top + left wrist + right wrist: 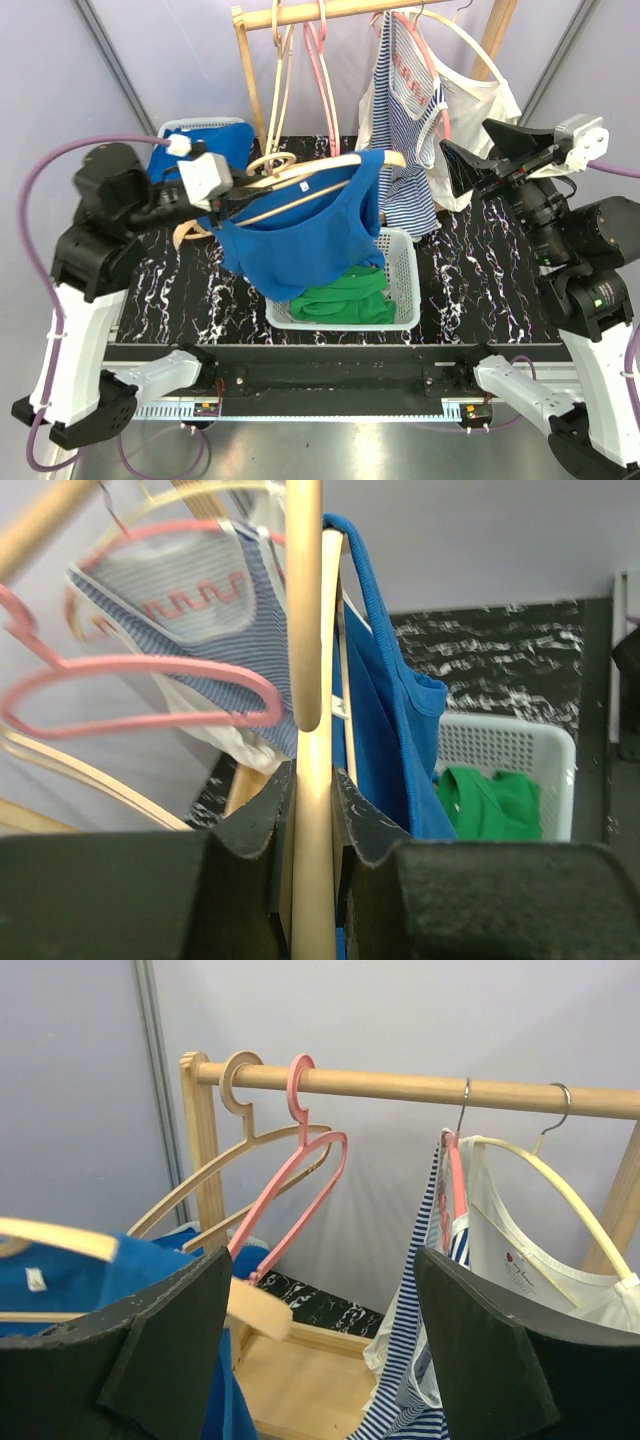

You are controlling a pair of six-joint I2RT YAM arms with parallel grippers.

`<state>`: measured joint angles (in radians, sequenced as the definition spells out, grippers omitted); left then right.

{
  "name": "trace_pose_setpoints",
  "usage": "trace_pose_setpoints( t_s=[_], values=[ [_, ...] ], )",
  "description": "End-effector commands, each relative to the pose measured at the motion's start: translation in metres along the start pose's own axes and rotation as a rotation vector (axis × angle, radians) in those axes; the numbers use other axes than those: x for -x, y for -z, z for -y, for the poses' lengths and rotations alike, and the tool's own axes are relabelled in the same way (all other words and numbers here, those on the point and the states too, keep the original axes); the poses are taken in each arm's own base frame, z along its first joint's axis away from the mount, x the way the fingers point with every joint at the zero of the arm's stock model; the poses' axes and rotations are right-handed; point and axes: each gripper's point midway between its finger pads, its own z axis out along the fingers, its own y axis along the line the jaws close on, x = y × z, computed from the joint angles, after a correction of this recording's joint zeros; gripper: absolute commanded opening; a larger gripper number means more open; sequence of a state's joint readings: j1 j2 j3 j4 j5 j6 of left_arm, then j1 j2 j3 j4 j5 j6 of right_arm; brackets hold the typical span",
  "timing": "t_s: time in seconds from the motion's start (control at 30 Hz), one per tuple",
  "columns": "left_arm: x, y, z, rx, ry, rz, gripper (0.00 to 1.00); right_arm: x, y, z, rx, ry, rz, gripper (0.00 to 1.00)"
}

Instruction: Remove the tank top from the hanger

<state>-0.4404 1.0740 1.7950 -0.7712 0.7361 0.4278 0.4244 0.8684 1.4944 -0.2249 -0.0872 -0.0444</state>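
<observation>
Left claw (312, 780) is clamped on the wooden hanger (304, 600), holding the blue tank top (300, 235) over the basket (407, 285). Right claw (468, 172) stands apart. The fabric looks light, soft and limp, so it is best pinched at its right shoulder.

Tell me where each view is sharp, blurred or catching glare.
Top external: evenly lit and sharp, with a faint sheen on the grey floor. Left wrist: the pale wooden hanger bar up close is soft, and the pink plastic hanger is smeared. Right wrist: the wooden rail is crisp; the blue tank top in the near corner is out of focus.
</observation>
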Motion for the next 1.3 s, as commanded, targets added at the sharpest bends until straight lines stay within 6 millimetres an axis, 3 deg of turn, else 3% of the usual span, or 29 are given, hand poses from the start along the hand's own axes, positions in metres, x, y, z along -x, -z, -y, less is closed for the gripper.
trace_pose_setpoints(
  t_s=[0.0, 0.3, 0.37, 0.57, 0.93, 1.27],
  values=[
    [-0.008, -0.012, 0.002, -0.037, -0.034, 0.018, 0.04, -0.014, -0.006, -0.012, 0.064, -0.026, -0.030, 0.83],
    [-0.015, -0.029, -0.002, -0.059, -0.026, -0.002, 0.05, -0.056, -0.012, -0.051, 0.269, -0.165, -0.144, 0.83],
    [-0.017, -0.031, -0.002, -0.062, -0.026, -0.008, 0.05, -0.055, -0.011, -0.056, 0.290, -0.198, -0.132, 0.84],
    [-0.019, -0.035, -0.002, -0.067, -0.028, -0.012, 0.05, -0.081, -0.016, -0.058, 0.290, -0.242, -0.192, 0.82],
    [-0.023, -0.035, 0.010, -0.100, -0.020, -0.010, 0.05, -0.086, -0.037, -0.061, 0.292, -0.351, -0.165, 0.73],
    [-0.018, -0.033, 0.010, -0.100, -0.029, -0.002, 0.06, -0.111, -0.050, -0.067, 0.318, -0.404, -0.228, 0.61]
  ],
)
